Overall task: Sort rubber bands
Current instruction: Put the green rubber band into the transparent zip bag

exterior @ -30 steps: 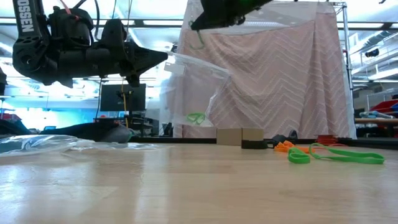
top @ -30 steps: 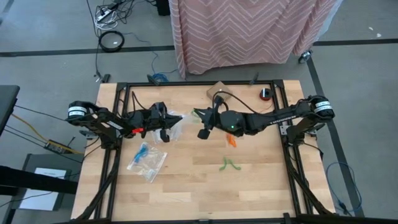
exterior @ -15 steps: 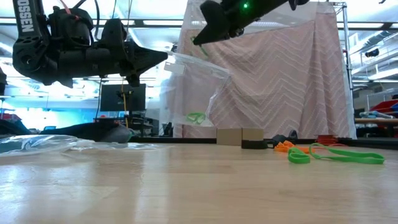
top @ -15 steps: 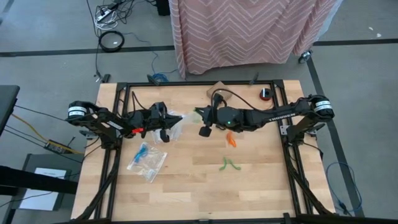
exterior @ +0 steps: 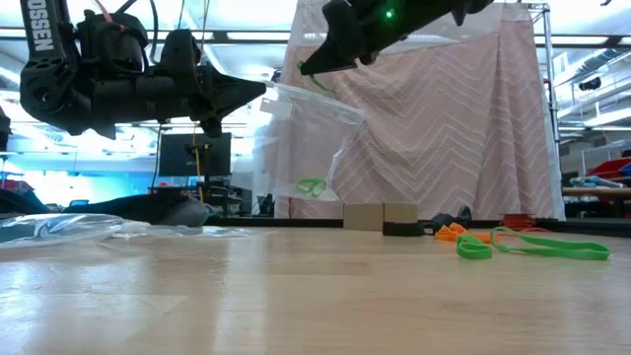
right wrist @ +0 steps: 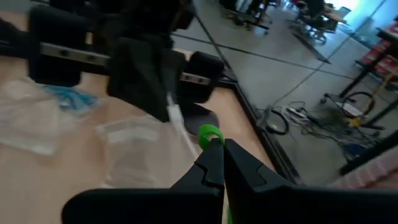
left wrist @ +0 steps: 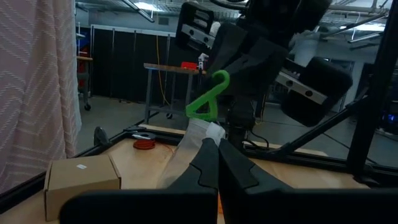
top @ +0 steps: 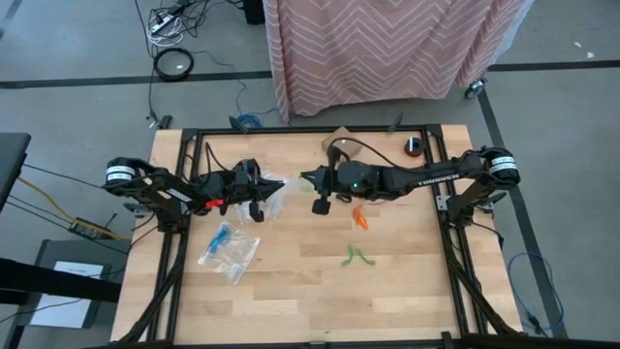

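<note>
The right gripper [exterior: 314,67], pinching a green rubber band [left wrist: 208,96], hangs just above the clear zip bag [exterior: 306,138] gripped by the left gripper [exterior: 258,92].

One camera looks straight down on the worktop [top: 291,291]; one looks level across it; both wrist cameras face each other closely

arms 2 [top: 232,184] [top: 407,180] | zip bags 3 [top: 231,251] [top: 274,191] | cardboard box 1 [top: 340,138]
</note>
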